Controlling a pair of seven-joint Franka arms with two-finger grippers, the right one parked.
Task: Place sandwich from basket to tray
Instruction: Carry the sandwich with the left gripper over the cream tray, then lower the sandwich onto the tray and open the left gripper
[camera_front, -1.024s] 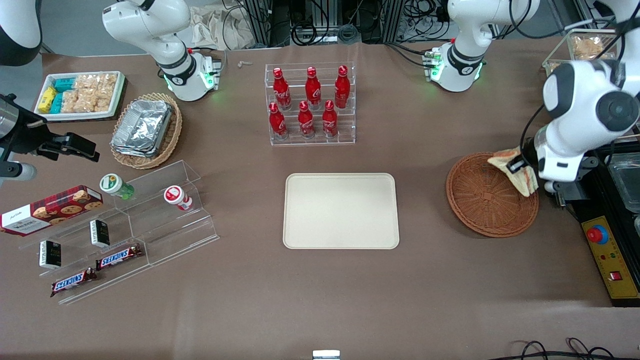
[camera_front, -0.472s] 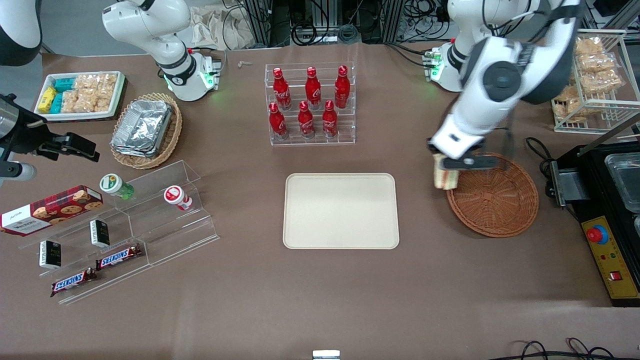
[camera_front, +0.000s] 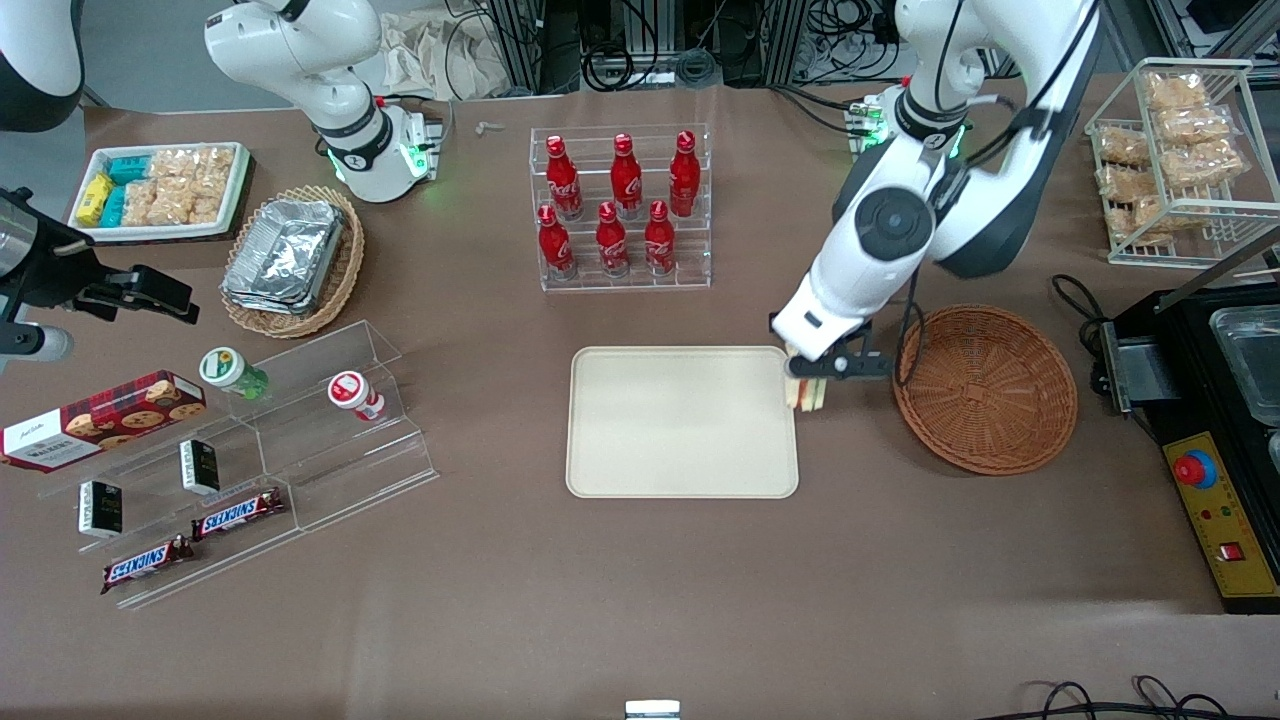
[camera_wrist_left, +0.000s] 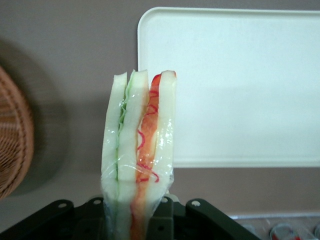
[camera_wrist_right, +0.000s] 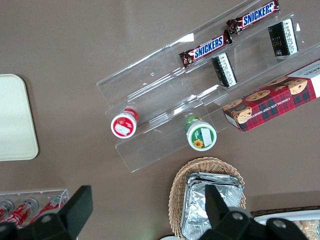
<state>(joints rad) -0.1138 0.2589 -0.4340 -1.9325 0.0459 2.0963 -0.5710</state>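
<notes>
- Brown matte table (camera_front: 640, 580) fills the front view; cable clutter and frame legs along the upper edge; clear acrylic rack of red soda bottles (camera_front: 620, 210) upper centre; tan wicker basket with foil containers (camera_front: 292, 258) upper left of the frame; clear stepped shelf with Snickers bars (camera_front: 240, 470) lower left; wire rack of snack bags (camera_front: 1180, 150) upper right
- Flat cream-beige rectangular tray (camera_front: 680, 425) at frame centre, nothing on it; round reddish-brown wicker basket (camera_front: 985, 388) right of centre, nothing in it
- Left arm's black two-finger gripper (camera_front: 812, 378) hangs over the gap between tray and basket, just at the tray's upper right corner; fingers closed narrow on the triangular wrapped white-bread sandwich (camera_wrist_left: 139, 155), which stands upright on its cut edge, red and green filling stripes showing; sandwich (camera_front: 806, 392) above the tray rim, not set down
- Versus half a second ago: gripper and sandwich were at the basket's rim; now clear of the basket and at the tray's edge; a second ago they were at the basket's edge nearest the working arm's end
</notes>
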